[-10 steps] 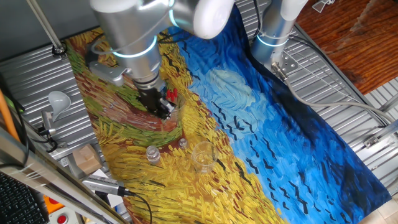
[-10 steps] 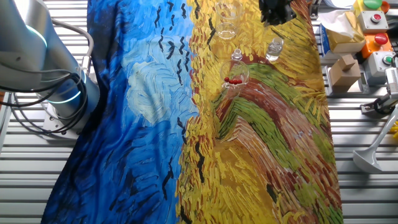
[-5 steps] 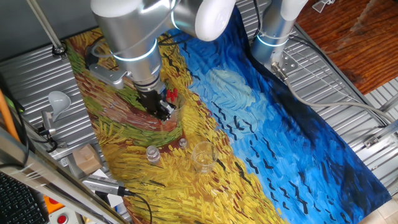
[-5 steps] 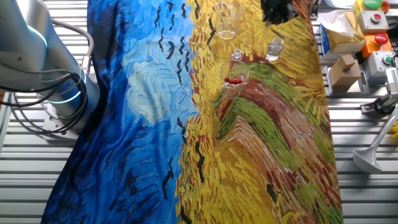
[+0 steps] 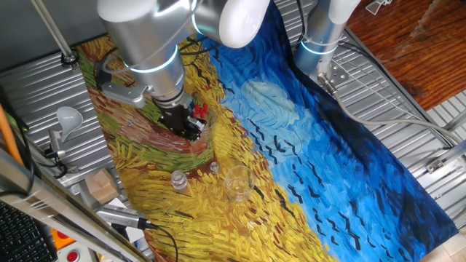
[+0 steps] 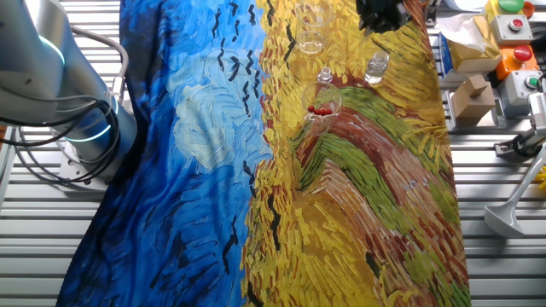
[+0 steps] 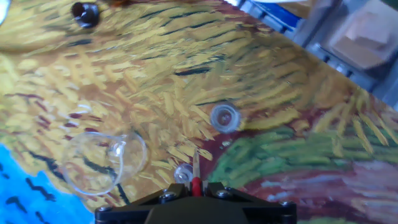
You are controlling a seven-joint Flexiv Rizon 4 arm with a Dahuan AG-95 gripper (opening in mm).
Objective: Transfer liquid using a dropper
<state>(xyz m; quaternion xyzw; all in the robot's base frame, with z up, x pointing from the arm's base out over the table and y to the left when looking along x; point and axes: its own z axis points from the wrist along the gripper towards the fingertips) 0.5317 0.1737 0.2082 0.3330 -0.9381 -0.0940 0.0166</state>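
My gripper (image 7: 196, 186) is shut on a dropper (image 7: 196, 169); its red bulb sits between the jaws and the thin clear tip points down at the cloth. Off to one side of the tip stands a tiny clear vial (image 7: 183, 173). A second small vial (image 7: 224, 117) lies further ahead, and a clear glass beaker (image 7: 102, 162) is to the left. In one fixed view the gripper (image 5: 186, 125) hangs above the cloth, next to a glass dish holding spare red-bulbed droppers (image 5: 200, 109). In the other fixed view the gripper (image 6: 380, 13) is at the top edge, beyond the vials (image 6: 375, 64).
The painted cloth (image 5: 306, 160) covers the table. A beaker (image 5: 237, 183) and two vials (image 5: 178, 180) stand on it. Boxes and a button panel (image 6: 512, 38) sit past the cloth's edge, with a white scoop (image 5: 67, 116) on the metal slats.
The arm has shifted slightly to the left in one fixed view. The glassware and the dish of droppers have not moved.
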